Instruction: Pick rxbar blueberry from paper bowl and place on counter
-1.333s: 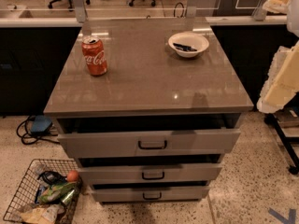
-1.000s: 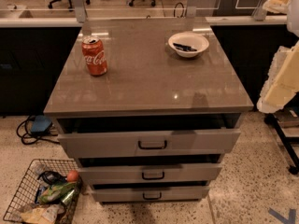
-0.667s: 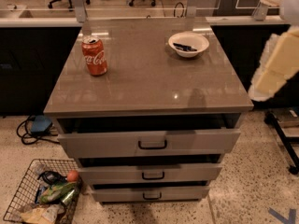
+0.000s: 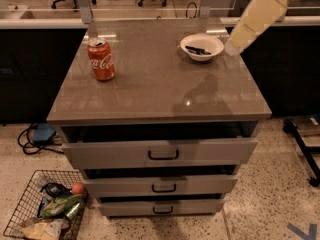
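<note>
At the far right of the counter (image 4: 150, 94), the rxbar blueberry (image 4: 198, 50) lies in the paper bowl (image 4: 202, 57) — the gripper (image 4: 231, 47) hangs just right of it, open and empty.

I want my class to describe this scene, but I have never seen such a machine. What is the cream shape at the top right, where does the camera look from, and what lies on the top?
There is one view, taken from above and in front of the counter; where the camera is mounted is not known. The cream shape is the robot's arm reaching in from the upper right. Its gripper is at the arm's lower end, just right of the paper bowl. The rxbar blueberry, a small dark bar, lies in the bowl, so it is not yet picked up. A red cola can stands upright on the left.
</note>
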### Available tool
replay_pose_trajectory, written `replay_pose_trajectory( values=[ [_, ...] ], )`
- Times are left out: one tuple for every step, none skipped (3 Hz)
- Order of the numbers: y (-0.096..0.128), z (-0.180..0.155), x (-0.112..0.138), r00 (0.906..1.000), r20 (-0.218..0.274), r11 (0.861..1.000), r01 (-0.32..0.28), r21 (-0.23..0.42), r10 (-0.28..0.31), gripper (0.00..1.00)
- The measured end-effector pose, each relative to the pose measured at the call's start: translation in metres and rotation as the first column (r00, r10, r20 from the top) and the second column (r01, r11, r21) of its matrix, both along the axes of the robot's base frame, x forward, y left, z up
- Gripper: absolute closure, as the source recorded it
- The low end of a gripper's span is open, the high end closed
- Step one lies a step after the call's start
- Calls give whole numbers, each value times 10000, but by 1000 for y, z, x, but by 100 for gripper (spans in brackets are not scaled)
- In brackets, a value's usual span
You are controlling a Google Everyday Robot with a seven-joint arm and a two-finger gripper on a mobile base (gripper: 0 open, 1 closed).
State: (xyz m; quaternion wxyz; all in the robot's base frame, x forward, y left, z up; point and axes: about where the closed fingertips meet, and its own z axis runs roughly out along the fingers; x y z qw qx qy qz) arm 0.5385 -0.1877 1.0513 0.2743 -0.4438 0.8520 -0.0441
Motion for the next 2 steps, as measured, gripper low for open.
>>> replay_pose_trajectory(
  values=[
    [-11,-14,38,9834,-93,9828,1812,361,-1810,0],
    [-12,-14,39,9677,-222,9652,2521,700,-2511,0]
  ],
)
